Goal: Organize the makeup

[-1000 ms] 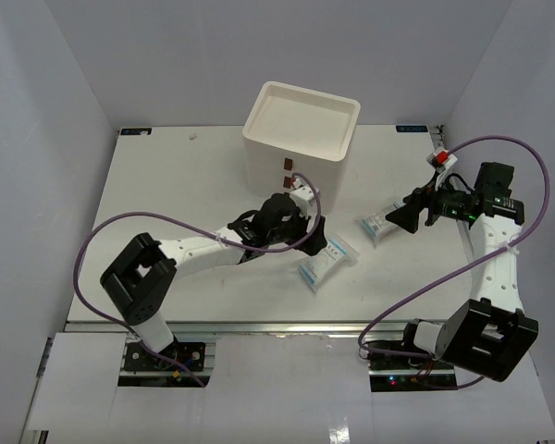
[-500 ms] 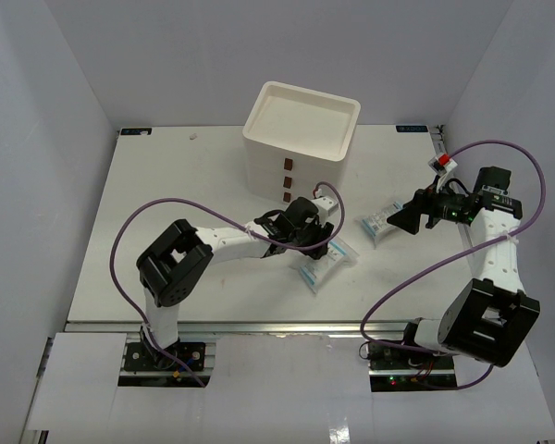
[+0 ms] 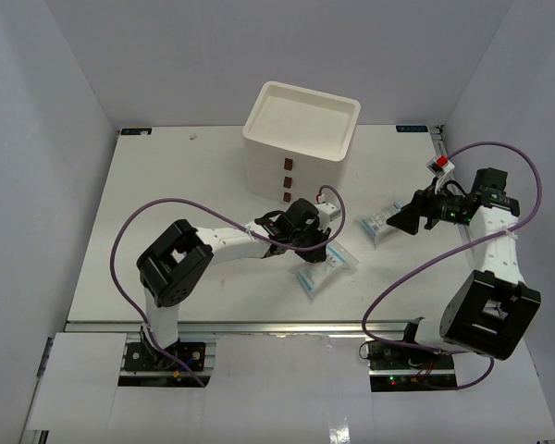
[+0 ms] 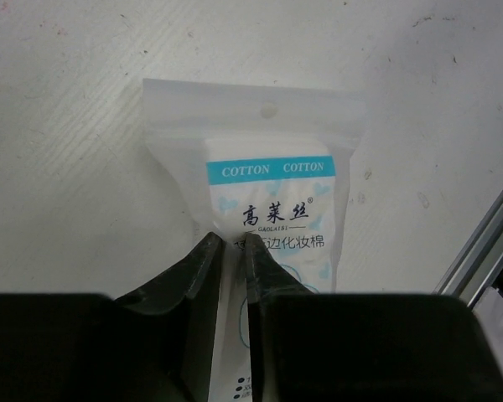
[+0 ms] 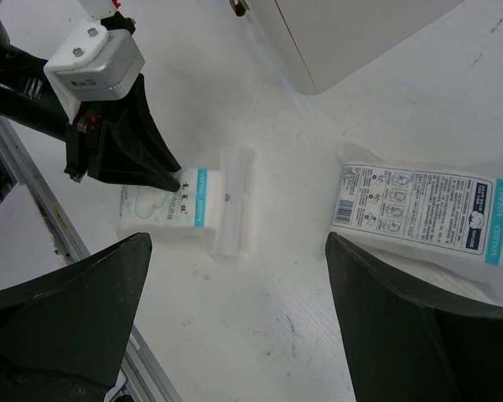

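Cotton packet [image 4: 272, 188], pinched btwn nearly shut L fingers [image 4: 216, 255], should be lifted level off counter [image 4: 67, 84]; R fingers [image 3: 407, 215] wide open, empty.

Bare table [image 3: 166, 185] at left; drawer box [image 3: 301, 139] at back; near packet [image 3: 316, 277], far packet [image 3: 379, 225] right of centre.

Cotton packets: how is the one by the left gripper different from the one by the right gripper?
The left packet is pinched in the left gripper; the right packet lies loose by the open right gripper. The left packet shows its blue COTTON front, the right packet its printed back. Both are flat, blue-and-white.
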You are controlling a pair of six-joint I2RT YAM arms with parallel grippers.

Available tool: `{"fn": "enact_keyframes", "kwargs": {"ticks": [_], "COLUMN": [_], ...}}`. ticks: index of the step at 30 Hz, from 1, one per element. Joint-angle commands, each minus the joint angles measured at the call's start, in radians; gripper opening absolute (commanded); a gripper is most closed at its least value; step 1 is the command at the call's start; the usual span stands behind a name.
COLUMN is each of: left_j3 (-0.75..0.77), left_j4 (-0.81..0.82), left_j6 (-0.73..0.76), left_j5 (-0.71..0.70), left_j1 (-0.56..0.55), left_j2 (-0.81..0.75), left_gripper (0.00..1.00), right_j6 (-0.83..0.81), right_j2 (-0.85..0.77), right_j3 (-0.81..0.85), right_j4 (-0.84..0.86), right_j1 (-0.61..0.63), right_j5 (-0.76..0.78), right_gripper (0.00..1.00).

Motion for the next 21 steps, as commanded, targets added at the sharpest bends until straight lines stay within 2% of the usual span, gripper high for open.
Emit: {"fn": "enact_keyframes", "kwargs": {"ticks": [1,3,15,21], "left_j3": [-0.009,-0.016,-0.069,0.003], "left_j4": [-0.037,-0.036,-0.012,0.01], "left_j6": [-0.026,-0.042,-0.135,-0.164], "left_j5": [0.056,0.054,0.031,-0.005], "left_j1": [-0.006,-0.005,0.016,0.052], "left_j2": [-0.054,-0.074,-0.331,-0.436], "left_gripper": [0.05,0.0,0.0,0.0], "right_j6": [-0.022,-0.026,-0.033,-0.04], "right_j2": [0.01,0.012,0.03,0.034], "right_j3": [-0.012,-0.013,-0.023,-0.023], "right_j4": [0.014,0.014,0.016,0.021], "right_j1": [-0.006,-0.006,-0.006,-0.006], "right_j5": [-0.017,-0.009,0.002,0.009], "right_gripper": [0.9,0.9,0.88,0.87]}}
